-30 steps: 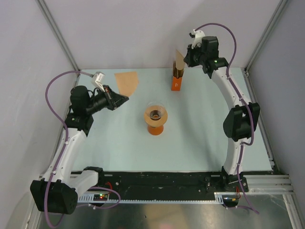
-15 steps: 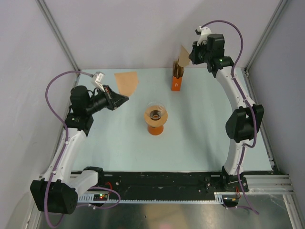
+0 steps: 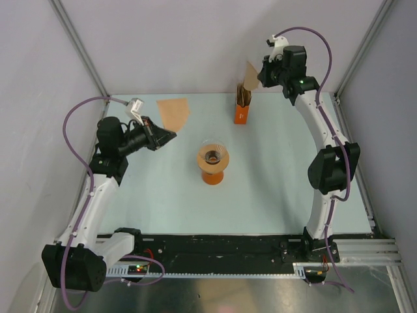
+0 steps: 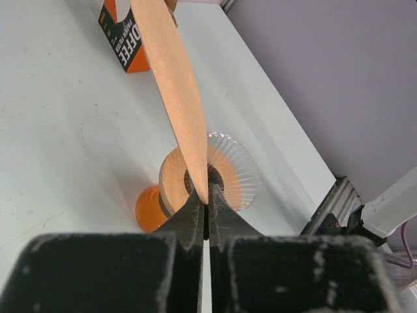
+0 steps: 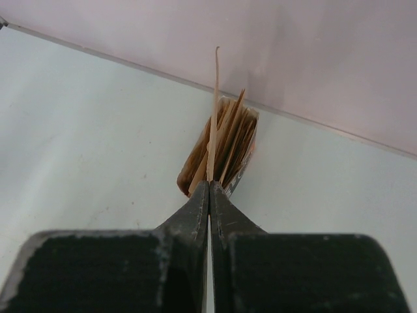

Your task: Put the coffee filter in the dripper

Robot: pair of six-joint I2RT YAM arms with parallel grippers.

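Moved: right jaws went up, clenched on thin paper, box below them.
Left jaws: clenched on coffee filter.

Top external: high above and behind both arm bases, looking down on the whole pale green surface. Left wrist: close behind own black fingers, facing across to the clear ribbed cone-shaped dripper and small orange cardboard box. Right wrist: close above that box, facing the pale lilac far wall. Shared by all three: the box.
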